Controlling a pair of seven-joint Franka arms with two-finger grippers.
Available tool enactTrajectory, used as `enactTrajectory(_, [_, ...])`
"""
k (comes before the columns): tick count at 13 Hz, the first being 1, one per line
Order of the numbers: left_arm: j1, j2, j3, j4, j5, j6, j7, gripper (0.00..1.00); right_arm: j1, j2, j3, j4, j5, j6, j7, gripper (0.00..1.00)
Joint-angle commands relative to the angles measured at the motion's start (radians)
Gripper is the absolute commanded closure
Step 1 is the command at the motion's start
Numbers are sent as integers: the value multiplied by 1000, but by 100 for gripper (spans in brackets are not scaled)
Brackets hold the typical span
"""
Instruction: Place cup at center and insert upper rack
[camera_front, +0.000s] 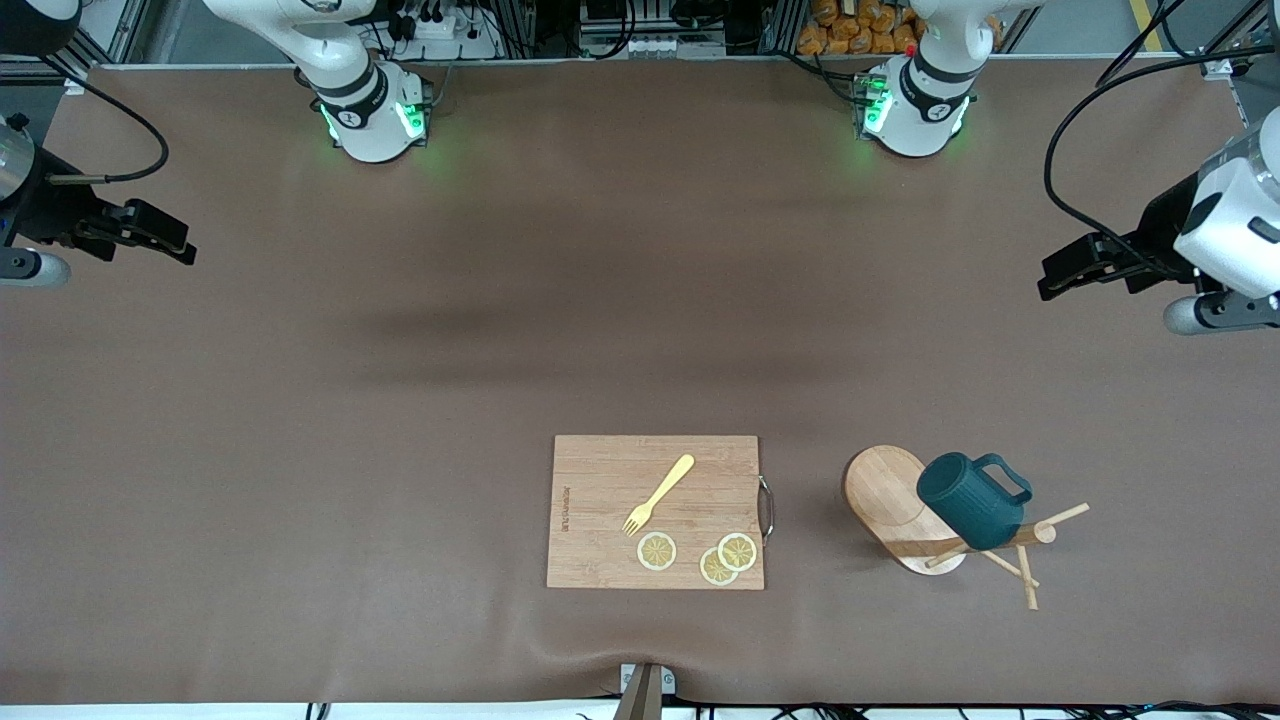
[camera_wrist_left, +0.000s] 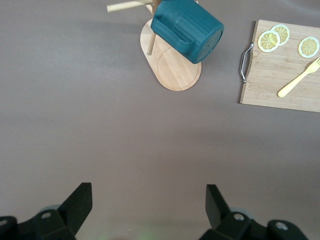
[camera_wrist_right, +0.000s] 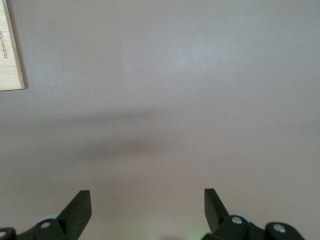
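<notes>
On rack (camera_front: 905, 505), cup (camera_front: 972, 500); well apart, left claw (camera_front: 1062, 272) and right claw (camera_front: 165, 235) gaping.

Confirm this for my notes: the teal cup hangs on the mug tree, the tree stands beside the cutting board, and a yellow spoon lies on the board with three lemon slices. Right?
One detail is wrong: the yellow utensil on the cutting board is a fork, not a spoon; the front view shows its tines. The cup on the mug tree and the three lemon slices stand as you wrote.
</notes>
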Motion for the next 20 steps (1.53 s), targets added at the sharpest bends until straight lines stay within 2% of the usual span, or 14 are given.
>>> enactTrajectory(1, [-43, -36, 8, -23, 54, 23, 11, 0, -3, -12, 3, -6, -3, 1, -8, 0])
enactTrajectory(3, [-167, -61, 169, -63, 49, 36, 23, 0, -3, -12, 3, -6, -3, 0, -8, 0])
enactTrajectory(4, [-213, -90, 236, -115, 43, 67, 26, 0, -3, -12, 3, -6, -3, -2, -8, 0])
enactTrajectory(6, [-221, -151, 249, -216, 42, 140, 27, 0, -3, -12, 5, -6, -3, -3, -8, 0])
enactTrajectory(9, [-226, -177, 256, -233, 39, 143, 13, 0, -4, -14, 5, -6, -3, -3, -8, 0])
enactTrajectory(16, [-252, -285, 287, -344, 39, 148, -1, 0, -4, -14, 5, -6, -3, -5, -8, 0])
enactTrajectory(20, [-252, -282, 293, -316, 40, 148, 7, 0, -4, -12, 3, -6, -3, -5, -8, 0])
